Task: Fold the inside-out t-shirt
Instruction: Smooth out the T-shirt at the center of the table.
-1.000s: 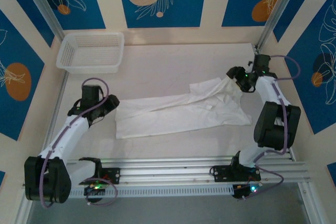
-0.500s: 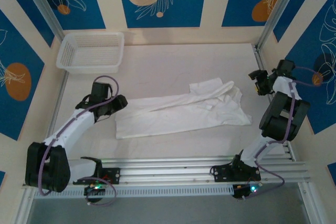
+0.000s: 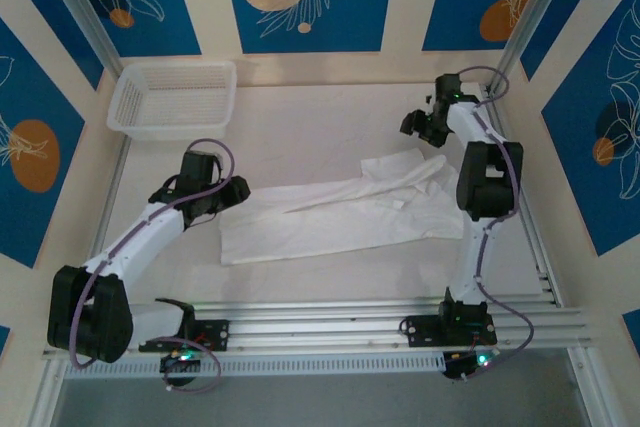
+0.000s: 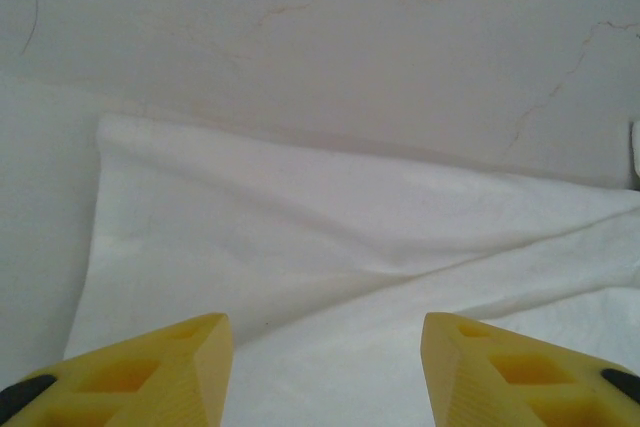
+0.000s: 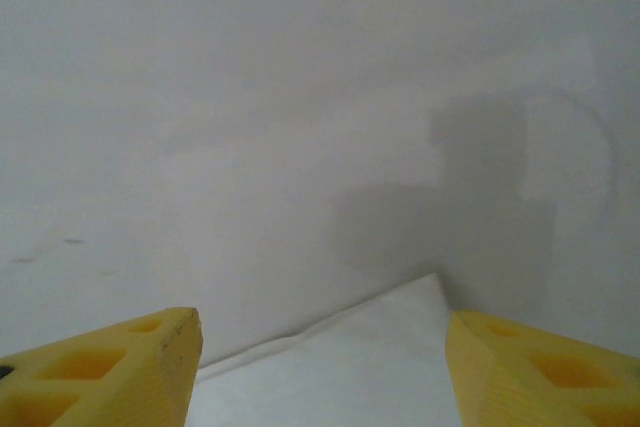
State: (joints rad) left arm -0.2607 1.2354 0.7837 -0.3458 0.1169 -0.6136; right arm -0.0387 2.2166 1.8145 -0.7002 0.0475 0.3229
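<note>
T-shirt point(image 3: 350, 212) lies spread mid-counter point(image 3: 320, 117), long side left-right. Your left tool point(image 3: 236, 193) over its left end, jaws apart, empty. Your right tool point(image 3: 413, 125) near far right corner, jaws apart, empty.

Top view: bright, even, diffuse light from overhead, so shadows under the arms are faint and soft-edged. White t-shirt point(image 3: 350, 215) vs pale tabletop point(image 3: 320, 122): low contrast, folds read only by light grey shading. Pic slightly soft overall. Left wrist view: dimmer, greyish; cloth creases in gentle shade; left claw point(image 4: 325, 362) tips blurred at bottom edge. Right wrist view: flat grey, w/ a darker soft shadow patch point(image 5: 480, 182) right of centre — right claw point(image 5: 320, 357) tips also out of focus.
</note>
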